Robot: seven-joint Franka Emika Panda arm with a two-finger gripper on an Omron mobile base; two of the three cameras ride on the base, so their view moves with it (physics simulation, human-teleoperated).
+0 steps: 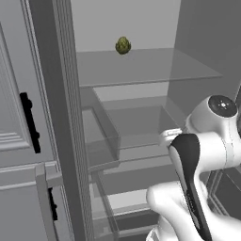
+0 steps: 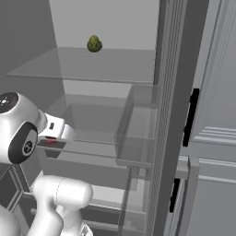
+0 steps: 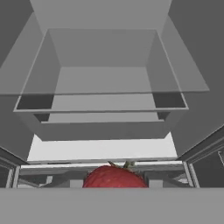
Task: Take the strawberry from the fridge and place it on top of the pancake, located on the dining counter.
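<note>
The light is even and flat, with no single source to be made out. Soft grey shading fills the fridge (image 1: pixel 141 70) interior, and its shelves cast only faint shadows. No glare. Edges look slightly soft and jagged; nothing is out of focus.

Three cameras, all close on the open fridge (image 1: pixel 141 70)

My left and right base views look forward from behind the arm's two sides, sharing the glass shelf (image 2: pixel 92 64) and the yellow-green fruit (image 1: pixel 123 45). My hand view looks down into the fridge's lower part, the strawberry (image 3: pixel 114 177) right at its lower edge.
</note>
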